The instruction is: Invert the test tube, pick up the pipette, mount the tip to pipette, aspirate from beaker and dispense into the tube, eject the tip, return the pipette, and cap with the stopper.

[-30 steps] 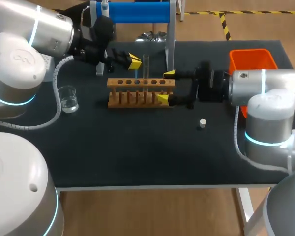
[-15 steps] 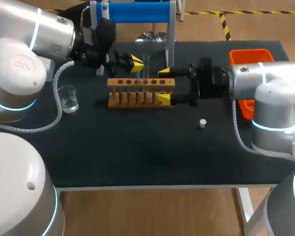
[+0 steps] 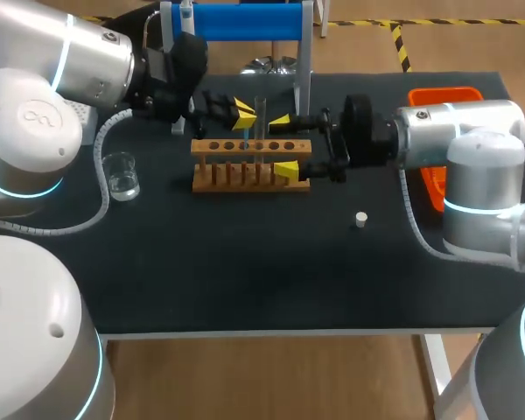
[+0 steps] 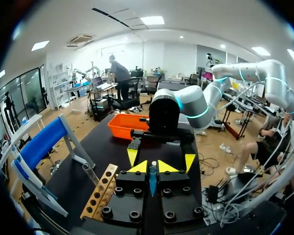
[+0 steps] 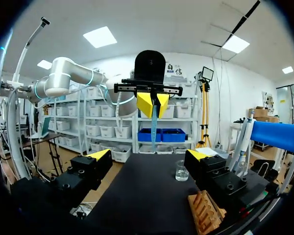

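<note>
Black table (image 3: 245, 280), beaker (image 3: 121, 175) near rack (image 3: 223, 175), orange bin (image 3: 442, 93)

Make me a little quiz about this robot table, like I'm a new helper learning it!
1. True or false: the white stopper is inside the beaker.
2. Pick one: what are the left jaws shut on? A) a thin blue piece B) the beaker C) the stopper
3. Fill the gap: the test tube stands in the wooden ____.

Key
1. False: the stopper lies on the table, well apart from the beaker.
2. A
3. rack
</note>
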You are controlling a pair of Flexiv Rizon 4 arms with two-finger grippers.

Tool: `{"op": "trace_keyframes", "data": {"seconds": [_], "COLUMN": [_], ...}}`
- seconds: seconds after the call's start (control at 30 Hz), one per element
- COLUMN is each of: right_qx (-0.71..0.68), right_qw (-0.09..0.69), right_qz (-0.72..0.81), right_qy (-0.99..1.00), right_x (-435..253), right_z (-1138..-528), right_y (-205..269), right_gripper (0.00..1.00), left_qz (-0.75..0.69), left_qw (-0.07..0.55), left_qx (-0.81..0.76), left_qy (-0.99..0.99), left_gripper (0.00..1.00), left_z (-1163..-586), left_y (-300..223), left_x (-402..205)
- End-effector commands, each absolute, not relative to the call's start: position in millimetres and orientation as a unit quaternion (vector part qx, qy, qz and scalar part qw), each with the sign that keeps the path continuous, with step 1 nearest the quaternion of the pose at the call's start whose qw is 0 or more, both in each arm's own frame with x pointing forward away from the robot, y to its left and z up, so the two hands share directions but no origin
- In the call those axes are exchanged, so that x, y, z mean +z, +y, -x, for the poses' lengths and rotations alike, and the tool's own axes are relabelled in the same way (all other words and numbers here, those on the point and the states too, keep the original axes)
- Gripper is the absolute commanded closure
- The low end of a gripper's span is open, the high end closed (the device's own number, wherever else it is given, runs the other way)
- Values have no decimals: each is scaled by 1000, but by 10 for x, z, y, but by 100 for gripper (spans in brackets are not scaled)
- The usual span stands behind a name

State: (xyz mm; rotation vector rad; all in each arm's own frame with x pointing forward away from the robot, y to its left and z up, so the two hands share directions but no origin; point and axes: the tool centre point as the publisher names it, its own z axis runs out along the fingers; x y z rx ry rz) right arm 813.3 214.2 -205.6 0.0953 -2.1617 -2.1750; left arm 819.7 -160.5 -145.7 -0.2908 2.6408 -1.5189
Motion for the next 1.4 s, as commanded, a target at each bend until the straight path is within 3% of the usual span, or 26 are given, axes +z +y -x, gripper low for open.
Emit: {"op": "trace_keyframes", "data": {"seconds": [0.03, 1.33, 1.4], "right_qx": [-709, -702, -704], "right_qw": [56, 91, 92], "right_qz": [-44, -72, -71], "right_qy": [-702, -702, -700], "right_x": [-2050, -1888, -1885], "right_z": [-8205, -8137, -8138], "right_y": [2194, 2652, 2663], "right_gripper": [0, 0, 5], "left_qz": [95, 95, 95], "left_qw": [41, 41, 41], "left_qx": [-495, -495, -495], "left_qy": [863, 863, 863], "left_gripper": [100, 100, 100], "left_z": [-8193, -8193, -8193], "left_y": [-1605, -1605, -1605], "left_x": [-1452, -1452, -1452]}}
